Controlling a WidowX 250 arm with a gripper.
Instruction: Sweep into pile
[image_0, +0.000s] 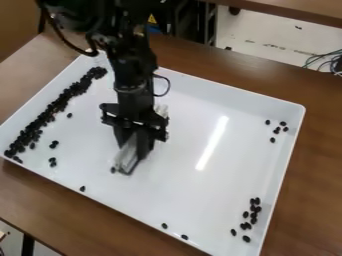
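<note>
We see one brown desk (320, 150); on it lies one white tray (187, 100), its raised rim running round the beans; one black arm (130, 65) comes in from the top edge; its one claw (133, 149) hangs over the tray's left half, tilted down, its two fingers closed about one pale tool (125, 159), whose lower end is at the tray floor.

The beans (50, 111), small and dark, are all in the tray; most lie in one long heap by the left wall, too crowded for us to count; just beside it we find five more, one alone and two pairs; we count about eleven in a loose cluster at the lower right and six in a looser one at the upper right; three lie spaced out along the near side, one towards the left and two nearer the middle; one last bean (113, 170) sits right by the tool's lower end.
</note>
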